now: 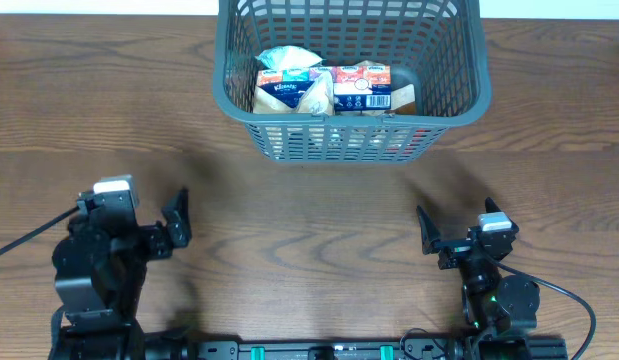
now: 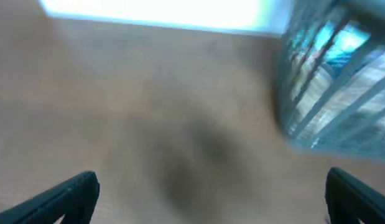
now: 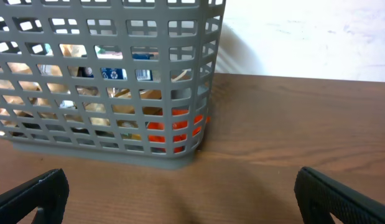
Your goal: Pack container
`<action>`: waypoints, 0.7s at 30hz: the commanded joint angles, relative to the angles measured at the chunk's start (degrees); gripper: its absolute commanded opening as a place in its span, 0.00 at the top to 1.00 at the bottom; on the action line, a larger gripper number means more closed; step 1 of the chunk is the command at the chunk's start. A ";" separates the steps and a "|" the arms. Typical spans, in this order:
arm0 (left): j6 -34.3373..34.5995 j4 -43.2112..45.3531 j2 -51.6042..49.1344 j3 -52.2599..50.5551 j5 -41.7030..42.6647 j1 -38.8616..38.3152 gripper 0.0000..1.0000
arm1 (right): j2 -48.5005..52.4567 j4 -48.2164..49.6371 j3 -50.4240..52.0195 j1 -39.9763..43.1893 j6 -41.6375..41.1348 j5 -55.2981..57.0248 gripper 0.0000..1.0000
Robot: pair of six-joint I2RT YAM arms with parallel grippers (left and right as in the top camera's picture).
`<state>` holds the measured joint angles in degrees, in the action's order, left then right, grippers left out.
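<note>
At the top centre of the overhead view the container [image 1: 339, 142] is sitting on the wooden table [image 1: 309, 230], its slotted grey walls rising round a few packets that are lying on its base. Down at the lower left the left gripper [image 1: 182, 218] is hovering over bare wood with its jaws spread wide and nothing between them. At the lower right the right gripper [image 1: 429, 238] is doing the same, fingers well apart and carrying nothing. Both are hanging well apart from the basket. No packet is showing outside the basket in any view, so by my reading the packing is looking far along or finished, with the left arm moving and the right one still. If another item is to go in, the next move is calling for one arm to reach out, close on it and lift it over the thick rim before letting go. As for writing, the tissue packet [image 1: 289, 92] at the left of the basket floor is showing the word "Kleenex" in white on blue. The packet beside it [image 1: 364, 88] is carrying a white panel under a red band, with print too small to read. Through the lattice in the right wrist view a blue label and something orange are peeking out — neither is legible.
</note>
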<state>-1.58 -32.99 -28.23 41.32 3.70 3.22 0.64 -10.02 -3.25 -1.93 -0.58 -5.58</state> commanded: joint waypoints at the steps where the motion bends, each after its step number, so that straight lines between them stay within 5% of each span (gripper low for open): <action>1: -1.33 5.53 1.73 -1.77 -1.42 -2.82 0.01 | -0.28 -0.09 0.24 0.42 0.87 -0.26 0.01; 13: -2.95 38.69 12.44 -24.85 -4.39 -4.70 0.01 | -0.28 -0.09 0.24 0.42 0.87 -0.24 0.01; 21: -4.17 44.33 17.29 -34.27 -4.59 -4.70 0.01 | -0.28 -0.09 0.24 0.42 0.90 -0.24 0.01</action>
<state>-4.62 10.61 -12.45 8.82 -0.03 -1.26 0.64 -10.04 -3.25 -1.93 -0.58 -5.61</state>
